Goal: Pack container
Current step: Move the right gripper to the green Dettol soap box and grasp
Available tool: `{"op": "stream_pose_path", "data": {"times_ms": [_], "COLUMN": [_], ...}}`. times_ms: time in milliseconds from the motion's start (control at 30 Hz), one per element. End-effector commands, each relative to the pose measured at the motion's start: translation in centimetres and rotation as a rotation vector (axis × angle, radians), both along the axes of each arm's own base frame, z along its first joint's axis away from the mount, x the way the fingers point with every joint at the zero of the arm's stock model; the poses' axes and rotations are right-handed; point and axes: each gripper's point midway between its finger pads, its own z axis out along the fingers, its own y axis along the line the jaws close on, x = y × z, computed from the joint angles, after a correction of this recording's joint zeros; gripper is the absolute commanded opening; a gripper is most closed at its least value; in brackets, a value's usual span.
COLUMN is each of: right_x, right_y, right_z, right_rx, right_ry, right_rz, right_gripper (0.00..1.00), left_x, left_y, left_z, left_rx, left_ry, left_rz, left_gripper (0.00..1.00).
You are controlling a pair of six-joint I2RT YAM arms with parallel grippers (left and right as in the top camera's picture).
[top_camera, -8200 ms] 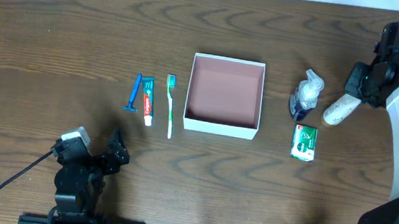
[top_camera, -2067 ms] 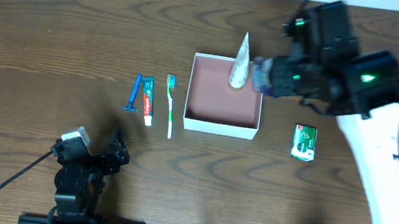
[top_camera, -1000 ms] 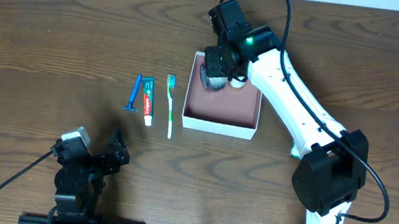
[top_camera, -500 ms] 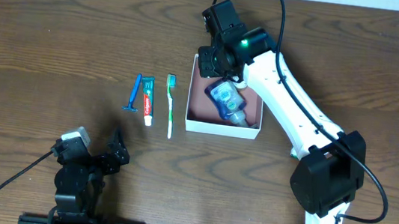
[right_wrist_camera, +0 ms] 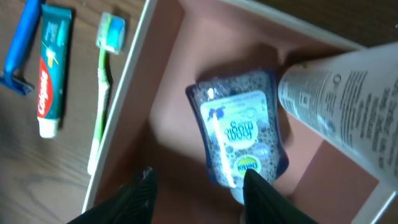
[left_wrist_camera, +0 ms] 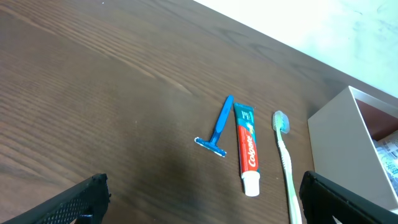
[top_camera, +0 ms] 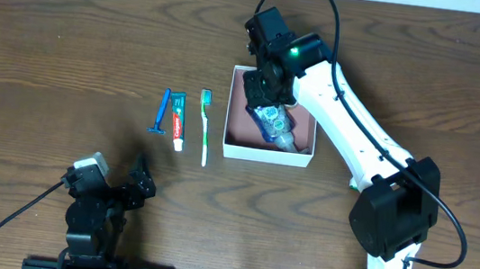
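So the container (top_camera: 256,154) sits mid-table (top_camera: 49,58). The right gripper (top_camera: 262,87) hangs over its far-left part, and that arm hides a good chunk of the box from overhead. In the right wrist view its fingers (right_wrist_camera: 140,193) are spread apart with nothing between them, just above a blue pump bottle lying flat on the pinkish floor. A white tube stands in there too, right beside the bottle; can't tell if they actually touch. Outside, left of the box wall, lined up side by side: toothbrush (top_camera: 205,131) nearest, then toothpaste tube (top_camera: 176,120), then blue razor (top_camera: 162,112), none touching the box. The left gripper (left_wrist_camera: 202,202) sits near the table's front-left, well apart from everything, fingers wide and holding nothing.
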Motion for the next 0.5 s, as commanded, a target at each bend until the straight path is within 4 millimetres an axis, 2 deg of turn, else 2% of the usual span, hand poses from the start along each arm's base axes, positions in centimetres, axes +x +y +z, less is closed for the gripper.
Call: {"op": "stream_pose_path", "data": {"times_ms": [0,67,100,167,267,367,467], "right_x": [-0.8,-1.7,-2.1,-2.5,-2.8,-3.4,-3.7], "right_y": [0.6,0.2,-0.3,-2.6,-6.6,-10.7,-15.0], "right_z": [3.9,6.5,7.8,10.7,14.0,15.6,15.5], "right_rx": [0.051,0.075,0.073,0.041,0.011,0.008,-0.009], "right_ry": [-0.056,-0.084,-0.108,-0.177,-0.245,-0.243,-0.192], "right_rz": [0.086,0.115,0.118,0.084,-0.023,-0.158,-0.309], "right_gripper": [0.46,0.49,0.55,0.68,0.74,0.76,0.8], "left_x": [0.0,0.0,0.0,0.0,0.0,0.0,0.0], "left_y": [-0.1,-0.1,-0.1,-0.1,-0.1,-0.1,-0.1], "left_z": [-0.9,-0.9,-0.9,-0.9,-0.9,-0.9,-0.9], "left_rx": [-0.008,-0.008,-0.008,-0.008,-0.008,-0.008,-0.008], "left_ry": [0.016,0.016,0.015,0.015,0.016,0.015,0.015], "left_rz": [0.001,0.001,0.001,0.001,0.001,0.001,0.001], "left_gripper": [0.98,0.98,0.98,0.98,0.98,0.98,0.98]}}
